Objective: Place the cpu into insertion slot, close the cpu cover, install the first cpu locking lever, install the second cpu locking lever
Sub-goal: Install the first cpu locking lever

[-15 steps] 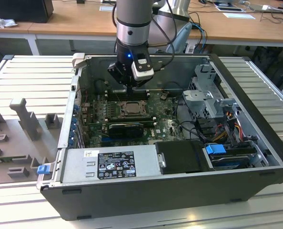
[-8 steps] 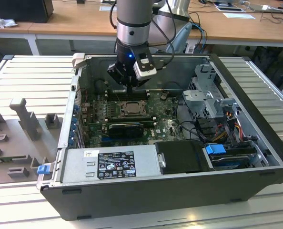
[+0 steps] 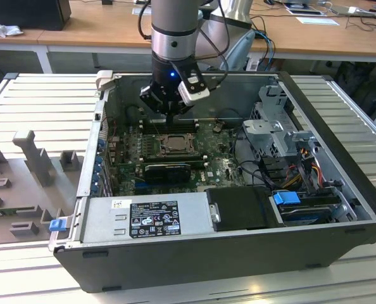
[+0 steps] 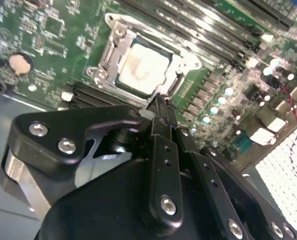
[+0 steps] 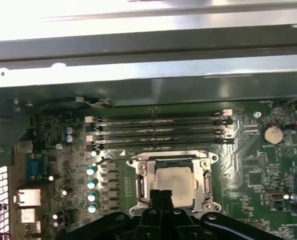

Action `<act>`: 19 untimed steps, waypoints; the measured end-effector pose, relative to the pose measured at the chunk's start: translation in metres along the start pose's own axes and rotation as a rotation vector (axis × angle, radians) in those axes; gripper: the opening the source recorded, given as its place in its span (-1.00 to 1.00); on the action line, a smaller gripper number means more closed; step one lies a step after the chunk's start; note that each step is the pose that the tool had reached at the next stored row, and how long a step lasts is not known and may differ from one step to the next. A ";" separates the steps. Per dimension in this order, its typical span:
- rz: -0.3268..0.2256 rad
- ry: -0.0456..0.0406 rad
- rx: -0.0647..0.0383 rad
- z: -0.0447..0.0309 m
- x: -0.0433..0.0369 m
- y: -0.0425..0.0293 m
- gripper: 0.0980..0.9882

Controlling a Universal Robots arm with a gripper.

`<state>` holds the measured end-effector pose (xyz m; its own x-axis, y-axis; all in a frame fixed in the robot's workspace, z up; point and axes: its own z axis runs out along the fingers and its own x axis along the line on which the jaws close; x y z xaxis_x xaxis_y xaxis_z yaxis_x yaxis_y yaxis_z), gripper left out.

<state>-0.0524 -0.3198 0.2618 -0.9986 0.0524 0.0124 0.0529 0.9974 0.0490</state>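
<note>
We see the cpu (image 4: 142,67) seated in the insertion slot (image 5: 172,186), with the cpu cover (image 4: 119,50) lying closed around it. The gripper (image 4: 160,102) hovers with its fingers pressed together and empty, tips just beside the slot's edge. We judge a locking lever is next: push it down steadily, keeping the tips off the chip and the memory slots (image 5: 161,131) beyond.

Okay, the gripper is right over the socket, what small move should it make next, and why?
Probably ease left a touch, toward the raised locking lever: the cpu already sits in the insertion slot under the closed cpu cover, and the gripper tip hangs at the cover's edge.
</note>
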 end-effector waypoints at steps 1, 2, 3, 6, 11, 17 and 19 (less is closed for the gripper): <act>0.000 -0.0032 0.000 0.0000 0.0042 -0.0002 -0.98; 0.000 -0.0061 -0.001 0.0001 0.0077 -0.0004 -0.98; 0.000 -0.0091 -0.001 0.0003 0.0112 -0.0006 -0.98; -0.029 -0.0092 -0.004 0.0010 0.0126 -0.0007 -0.98; -0.061 -0.0071 -0.021 0.0034 0.0298 -0.0018 -0.98; -0.061 -0.0072 -0.025 0.0044 0.0531 -0.0010 -0.98; -0.061 -0.0070 -0.026 0.0047 0.0568 0.0050 -0.98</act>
<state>-0.1089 -0.3115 0.2581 -1.0000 -0.0081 0.0016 -0.0079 0.9971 0.0752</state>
